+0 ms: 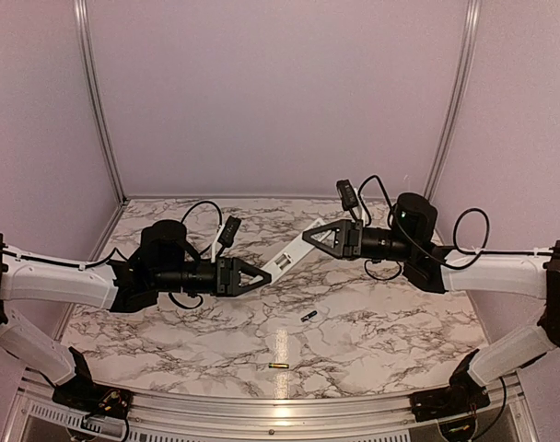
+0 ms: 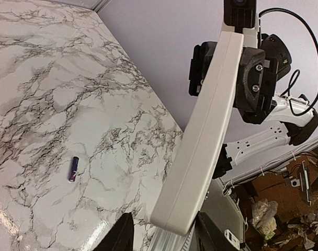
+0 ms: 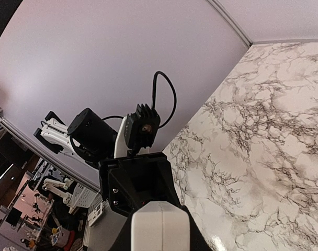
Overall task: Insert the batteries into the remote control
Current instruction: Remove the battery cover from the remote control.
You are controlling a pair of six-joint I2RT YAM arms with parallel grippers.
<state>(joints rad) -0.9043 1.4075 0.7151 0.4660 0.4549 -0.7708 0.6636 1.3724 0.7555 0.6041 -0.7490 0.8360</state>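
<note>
The white remote control (image 1: 289,256) hangs slanted in the air over the marble table (image 1: 372,341), between my two grippers. My right gripper (image 1: 309,237) is shut on its far end; in the right wrist view the remote's end (image 3: 160,225) sits tight between the fingers of that gripper (image 3: 159,238). My left gripper (image 1: 264,273) is open around the near end. In the left wrist view (image 2: 164,232) a gap shows between the remote (image 2: 206,130) and one finger (image 2: 120,235). The dark battery (image 1: 309,315) (image 2: 74,169) and the golden battery (image 1: 279,366) lie loose on the table.
Lilac walls (image 1: 280,92) with metal corner rails (image 1: 96,101) close in the back and sides. A metal rail (image 1: 262,405) runs along the table's front edge. Loose cables (image 1: 381,267) hang from both wrists.
</note>
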